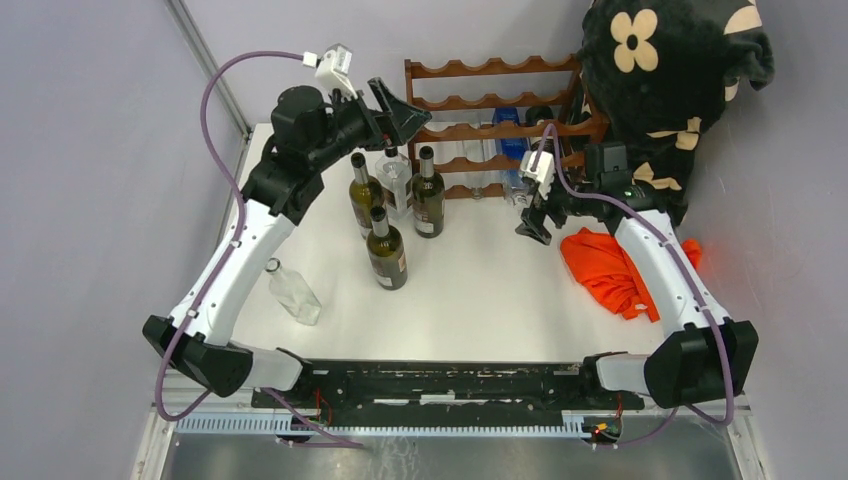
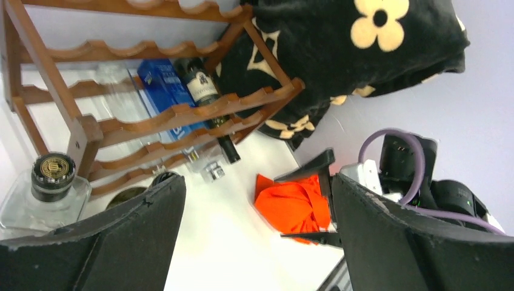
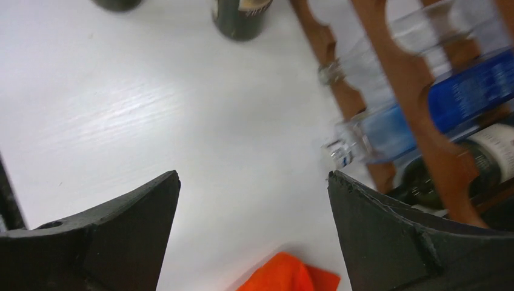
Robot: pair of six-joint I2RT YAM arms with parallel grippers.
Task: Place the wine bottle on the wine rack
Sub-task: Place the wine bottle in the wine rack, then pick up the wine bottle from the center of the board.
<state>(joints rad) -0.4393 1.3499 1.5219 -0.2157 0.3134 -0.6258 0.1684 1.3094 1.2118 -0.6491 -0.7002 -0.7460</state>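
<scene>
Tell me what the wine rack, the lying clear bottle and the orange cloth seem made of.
Wine rack: probably wood, reddish-brown with a glossy finish and scalloped rails. Clear bottle lying down: likely glass, see-through with bright glints, though plastic is possible. Orange cloth: soft matte fabric, crumpled in folds.

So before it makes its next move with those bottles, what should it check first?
1. The left gripper is open and empty: ok.
2. The right gripper is open and empty: ok.
3. The dark wine bottles stand upright on the table: ok.
4. The wine rack has free slots in its upper tiers: ok.
5. The orange cloth lies apart from the standing bottles: ok.
6. Which bottle goes next: cannot tell.
</scene>
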